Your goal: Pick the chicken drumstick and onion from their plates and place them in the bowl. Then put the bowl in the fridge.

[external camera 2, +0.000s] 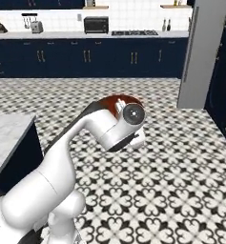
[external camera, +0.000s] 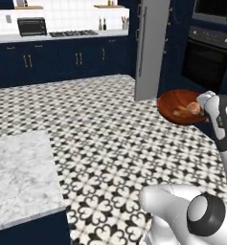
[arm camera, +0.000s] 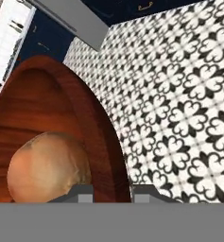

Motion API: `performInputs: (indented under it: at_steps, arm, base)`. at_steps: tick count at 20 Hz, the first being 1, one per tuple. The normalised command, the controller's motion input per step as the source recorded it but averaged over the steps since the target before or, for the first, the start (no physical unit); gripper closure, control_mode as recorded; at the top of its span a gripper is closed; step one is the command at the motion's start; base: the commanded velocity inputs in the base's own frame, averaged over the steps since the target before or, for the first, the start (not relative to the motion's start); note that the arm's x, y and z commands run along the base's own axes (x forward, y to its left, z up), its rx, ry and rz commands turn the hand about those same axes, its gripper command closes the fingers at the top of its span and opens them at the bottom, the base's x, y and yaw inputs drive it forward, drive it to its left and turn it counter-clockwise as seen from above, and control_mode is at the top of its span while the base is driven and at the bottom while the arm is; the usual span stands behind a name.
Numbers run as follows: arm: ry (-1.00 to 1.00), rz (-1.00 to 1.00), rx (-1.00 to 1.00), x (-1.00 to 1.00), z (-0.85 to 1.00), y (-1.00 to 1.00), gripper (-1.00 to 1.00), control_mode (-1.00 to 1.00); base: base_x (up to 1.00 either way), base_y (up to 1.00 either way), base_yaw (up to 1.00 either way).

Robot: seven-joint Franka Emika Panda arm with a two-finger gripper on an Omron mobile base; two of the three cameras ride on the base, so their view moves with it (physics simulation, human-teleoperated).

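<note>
- gripper is clamping tight on the bowl rim, carrying it in the air over the tiled floor
- onion is sitting inside by the fingers; chicken drumstick is lying beside it, hard to make out
- i'm reading this as transport to the fridge, standing beyond
- the arm's wrist is hiding most of the bowl in the right base view
</note>
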Motion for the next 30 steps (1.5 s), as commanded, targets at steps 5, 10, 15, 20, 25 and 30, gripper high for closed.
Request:
performInputs:
  at_steps: [5,10,15,20,25,30]
  arm:
    - [0.00,0.00,0.00,0.00,0.00,0.00,1.00,1.00]
    - [0.00,0.00,0.00,0.00,0.00,0.00,1.00,1.00]
    - [0.00,0.00,0.00,0.00,0.00,0.00,1.00,1.00]
    - [0.00,0.00,0.00,0.00,0.00,0.00,1.00,1.00]
    - [0.00,0.00,0.00,0.00,0.00,0.00,1.00,1.00]
    - [0.00,0.00,0.00,0.00,0.00,0.00,1.00,1.00]
  base:
    - [1.00,-0.26,0.43]
    - [1.00,-0.49,0.34]
    - [1.00,-0.90,0.03]
    - [1.00,-0.28,-0.06]
    - [1.00,-0.06,-0.07]
    - [1.00,0.00,-0.12]
